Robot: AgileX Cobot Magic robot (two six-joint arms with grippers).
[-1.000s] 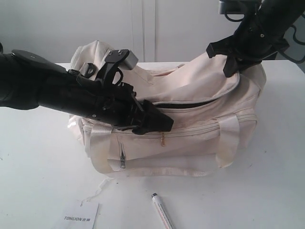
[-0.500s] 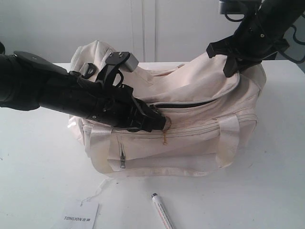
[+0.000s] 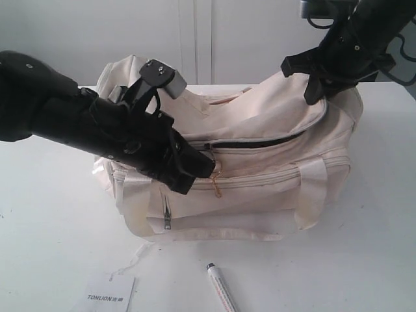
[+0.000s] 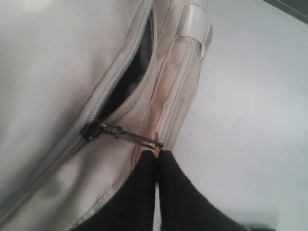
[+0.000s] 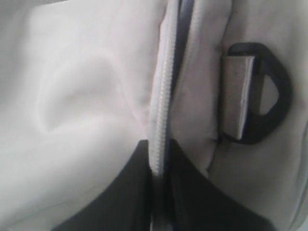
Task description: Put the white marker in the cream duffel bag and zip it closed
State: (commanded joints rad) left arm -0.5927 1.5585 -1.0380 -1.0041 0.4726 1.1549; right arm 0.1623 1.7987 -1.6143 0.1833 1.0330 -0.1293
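The cream duffel bag point(image 3: 260, 169) lies on the white table, its top zipper partly open and showing dark lining point(image 4: 127, 79). My left gripper point(image 3: 209, 166) is shut on the gold chain pull point(image 4: 156, 144), which hangs from the zipper slider point(image 4: 96, 130). My right gripper point(image 3: 318, 81) is shut on the zipper edge point(image 5: 161, 106) at the bag's raised right end, beside a black ring point(image 5: 267, 96). The white marker point(image 3: 221, 288) lies on the table in front of the bag, apart from both grippers.
A white paper tag printed TONLION point(image 3: 109, 296) lies at the front left with a thin string. The table point(image 3: 52, 221) extends left and right of the bag. A white wall stands behind.
My left gripper has closed on the chain pull and drawn back to the left, taking the slider with it. The right gripper holds still.
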